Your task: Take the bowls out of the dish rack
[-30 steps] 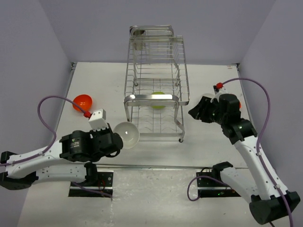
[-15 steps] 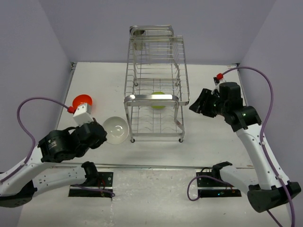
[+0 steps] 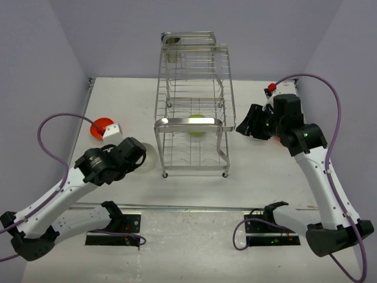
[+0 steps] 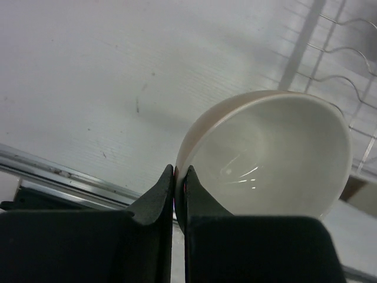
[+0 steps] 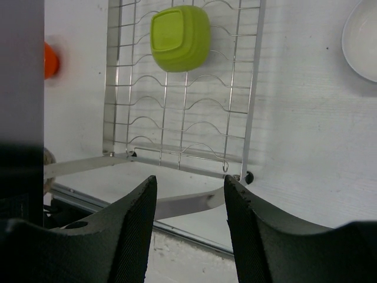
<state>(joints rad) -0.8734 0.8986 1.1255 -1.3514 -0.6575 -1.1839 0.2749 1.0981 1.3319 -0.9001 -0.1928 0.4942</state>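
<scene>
Now that the left tool (image 4: 179,171), clamped on the white bowl's (image 4: 271,153) rim, has carried it left, away from the rack (image 3: 188,122), the green bowl (image 5: 179,36) waits inside, with the right tool (image 5: 189,183) half-open and empty.

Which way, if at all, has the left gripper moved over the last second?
Yes. The left gripper, shut on the pale bowl, has swung left, away from the dish rack's near-left corner, which the bowl overlapped before.

Open table (image 3: 194,191) in front of the dish rack (image 3: 188,122); wire tiers above the lime-green bowl (image 3: 198,128).
</scene>
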